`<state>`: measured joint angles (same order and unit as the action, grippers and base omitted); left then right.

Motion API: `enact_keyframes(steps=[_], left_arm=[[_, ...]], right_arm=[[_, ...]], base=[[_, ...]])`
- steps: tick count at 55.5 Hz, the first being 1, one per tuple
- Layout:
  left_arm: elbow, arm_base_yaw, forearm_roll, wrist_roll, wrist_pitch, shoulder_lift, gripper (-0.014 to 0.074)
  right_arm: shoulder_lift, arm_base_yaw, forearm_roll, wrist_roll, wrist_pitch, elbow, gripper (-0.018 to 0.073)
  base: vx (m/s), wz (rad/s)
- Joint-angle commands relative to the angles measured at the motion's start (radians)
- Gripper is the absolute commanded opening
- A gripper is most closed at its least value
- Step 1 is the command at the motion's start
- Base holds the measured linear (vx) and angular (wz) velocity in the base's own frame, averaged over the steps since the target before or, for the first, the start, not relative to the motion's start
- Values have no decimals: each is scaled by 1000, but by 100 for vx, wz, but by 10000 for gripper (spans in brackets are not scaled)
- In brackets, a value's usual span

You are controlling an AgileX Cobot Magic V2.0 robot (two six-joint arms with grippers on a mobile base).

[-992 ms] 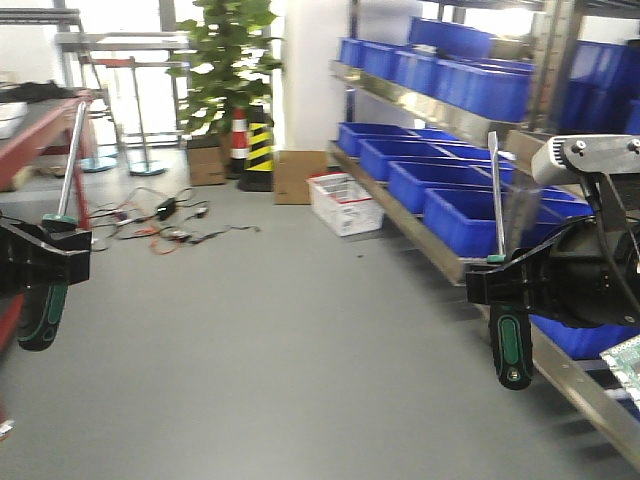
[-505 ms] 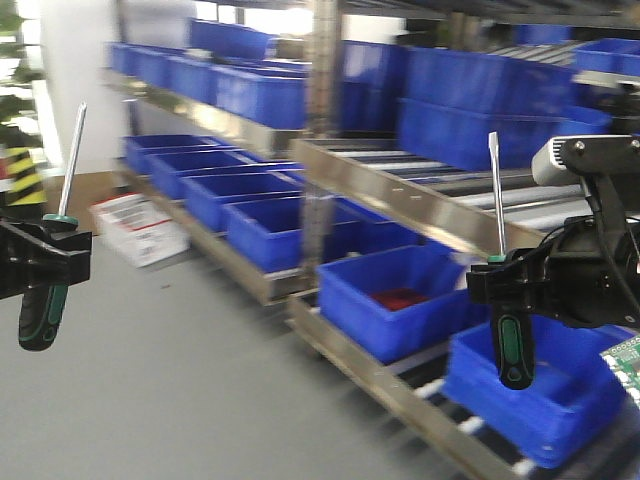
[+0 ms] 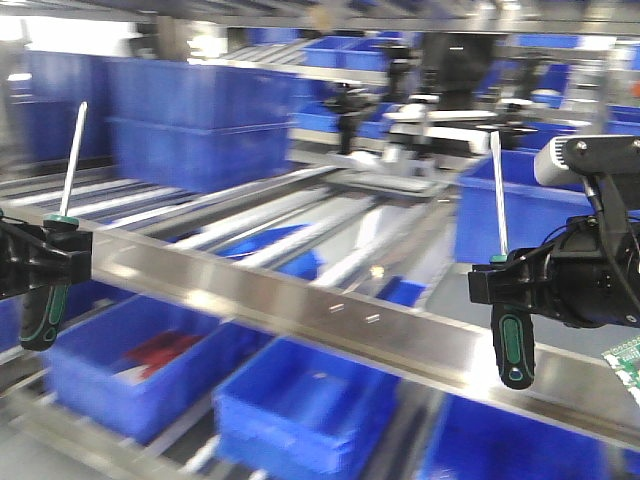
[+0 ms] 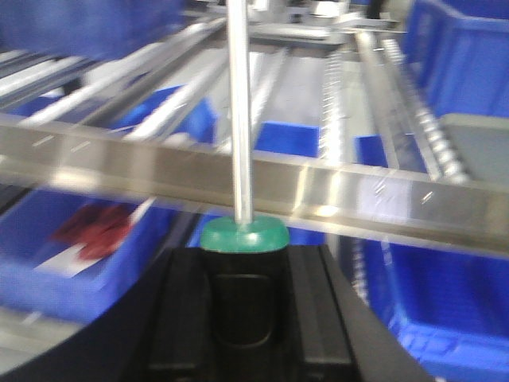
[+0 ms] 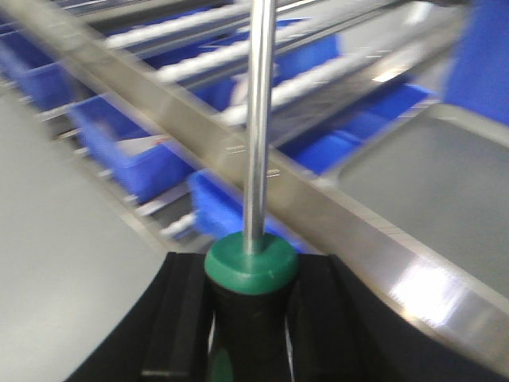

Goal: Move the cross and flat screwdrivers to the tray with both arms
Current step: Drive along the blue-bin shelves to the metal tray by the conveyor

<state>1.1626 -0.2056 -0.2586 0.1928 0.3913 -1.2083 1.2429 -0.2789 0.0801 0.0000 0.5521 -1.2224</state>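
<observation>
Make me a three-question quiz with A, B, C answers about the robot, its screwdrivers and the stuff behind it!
1. Which way does the left screwdriver point its shaft?
A) up
B) down
C) sideways

2. What colour are the bins?
A) red
B) blue
C) yellow

3. What is the right gripper doing?
A) open and empty
B) shut on the right screwdriver
C) resting on the floor

Answers:
1 A: its silver shaft rises above the left gripper and the handle hangs below.
2 B: every bin in view is blue.
3 B: the black-and-green handle sits clamped between its jaws.
</observation>
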Motion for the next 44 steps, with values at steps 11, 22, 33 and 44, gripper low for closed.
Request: enact_keyframes(steps=[11, 22, 33, 44], left_arm=[[34, -4, -18, 0, -95, 20, 0], [34, -4, -18, 0, -95, 20, 0], [34, -4, -18, 0, -95, 13, 0], [34, -4, -18, 0, -95, 9, 0]], right_arm=[[-31, 2, -3, -8, -86, -28, -8], [-31, 2, -3, -8, -86, -28, -8], [-31, 2, -3, -8, -86, -28, -8], [-31, 2, -3, -8, -86, -28, -8]], base=[[36, -61], [33, -55], [28, -50], [22, -39]])
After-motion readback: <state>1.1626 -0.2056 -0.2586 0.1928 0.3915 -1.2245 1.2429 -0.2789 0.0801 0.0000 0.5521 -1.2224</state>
